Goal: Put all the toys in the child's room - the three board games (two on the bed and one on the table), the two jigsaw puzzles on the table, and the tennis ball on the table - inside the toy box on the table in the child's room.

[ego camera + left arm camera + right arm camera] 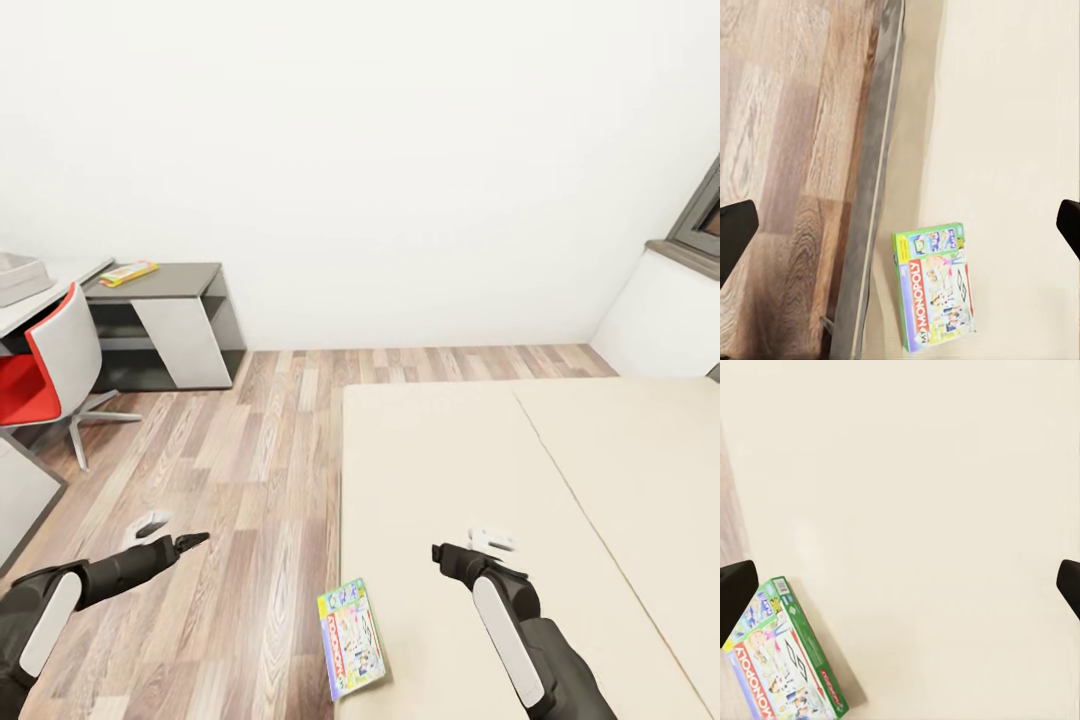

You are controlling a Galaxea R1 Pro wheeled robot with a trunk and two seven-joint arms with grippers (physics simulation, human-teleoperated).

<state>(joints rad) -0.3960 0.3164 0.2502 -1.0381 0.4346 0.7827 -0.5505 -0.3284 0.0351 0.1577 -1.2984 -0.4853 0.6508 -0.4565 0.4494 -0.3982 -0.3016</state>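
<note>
A board game (352,637) with a green rim and a red Monopoly banner lies flat on the bed (520,460), at its near left edge. It also shows as the board game (934,285) and the board game (784,660). My left gripper (190,541) (900,232) hangs open over the wooden floor, left of the bed. My right gripper (445,553) (900,585) is open above the mattress, just right of and beyond the game. At far left, the grey toy box (20,278) sits on the table (60,290). Another board game (128,272) rests on the table's lower dark section.
A red and white swivel chair (45,365) stands by the table at the left. Wooden floor (250,470) lies between table and bed. A white wall runs behind, with a window (703,215) and a ledge at the right.
</note>
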